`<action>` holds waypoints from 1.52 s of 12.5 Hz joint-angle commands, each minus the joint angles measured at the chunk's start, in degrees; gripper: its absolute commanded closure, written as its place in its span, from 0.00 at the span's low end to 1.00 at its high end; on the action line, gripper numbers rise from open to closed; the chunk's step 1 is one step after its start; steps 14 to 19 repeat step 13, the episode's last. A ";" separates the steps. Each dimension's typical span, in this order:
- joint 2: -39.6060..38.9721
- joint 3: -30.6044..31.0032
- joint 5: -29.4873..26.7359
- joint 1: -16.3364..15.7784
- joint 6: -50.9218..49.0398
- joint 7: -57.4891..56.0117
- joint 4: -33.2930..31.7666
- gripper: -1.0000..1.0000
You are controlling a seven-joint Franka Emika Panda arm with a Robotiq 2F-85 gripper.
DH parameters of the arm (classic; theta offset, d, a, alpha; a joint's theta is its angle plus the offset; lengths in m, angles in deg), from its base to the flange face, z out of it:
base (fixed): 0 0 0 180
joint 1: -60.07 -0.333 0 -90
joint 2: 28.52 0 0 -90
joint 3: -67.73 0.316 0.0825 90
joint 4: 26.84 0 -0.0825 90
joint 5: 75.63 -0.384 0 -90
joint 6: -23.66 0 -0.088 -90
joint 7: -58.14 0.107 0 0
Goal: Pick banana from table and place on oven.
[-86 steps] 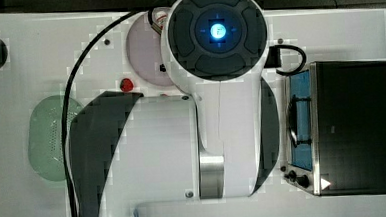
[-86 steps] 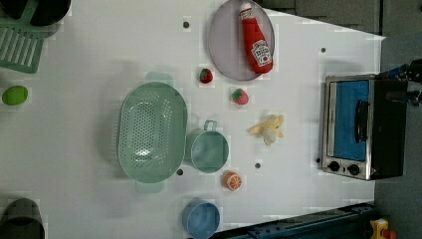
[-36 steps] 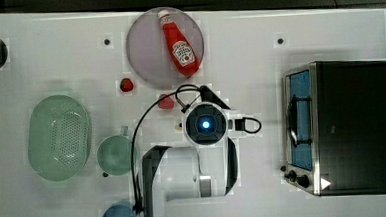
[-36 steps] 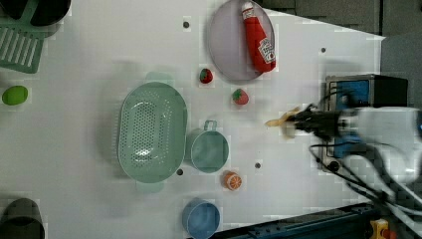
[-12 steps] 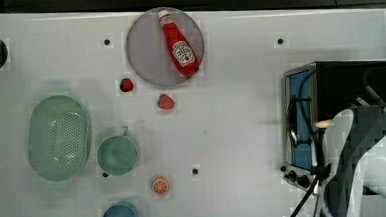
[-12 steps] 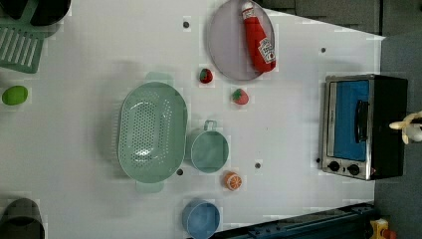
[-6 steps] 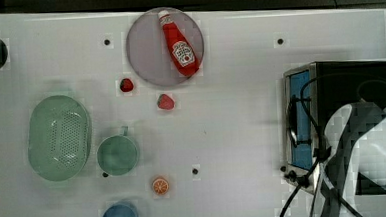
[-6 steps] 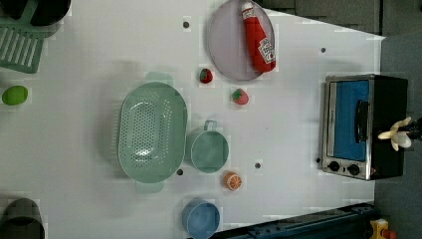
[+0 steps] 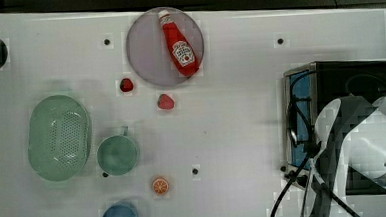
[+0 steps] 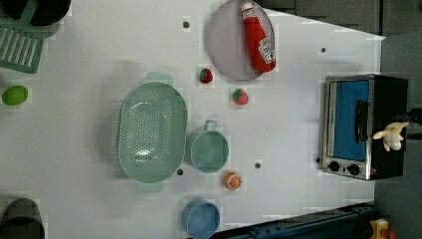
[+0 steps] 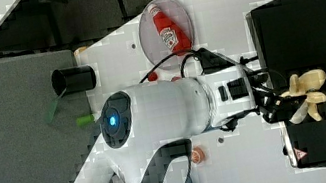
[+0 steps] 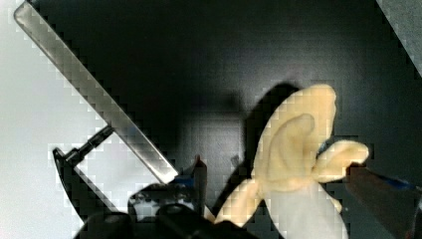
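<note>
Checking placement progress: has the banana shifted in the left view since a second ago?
Yes. The banana moved toward the left view's left, now over the oven top.

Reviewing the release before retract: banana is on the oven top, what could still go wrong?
1. In the wrist view the banana lies between the gripper fingers; one finger looks to be touching a peel flap, so retracting could drag it.
2. In the left view the banana sits near the oven top's door-side edge; a nudge might tip it off.
3. The cable hangs across the oven door and could snag.
</note>
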 commanded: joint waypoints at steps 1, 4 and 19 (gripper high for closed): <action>3.87 -1.36 -1.26 -0.49 -0.47 -3.58 5.01 0.00; 8.78 -0.21 -1.24 -2.24 -7.68 -5.41 9.59 0.00; 22.33 26.77 -0.21 -6.61 -30.13 42.43 10.05 0.00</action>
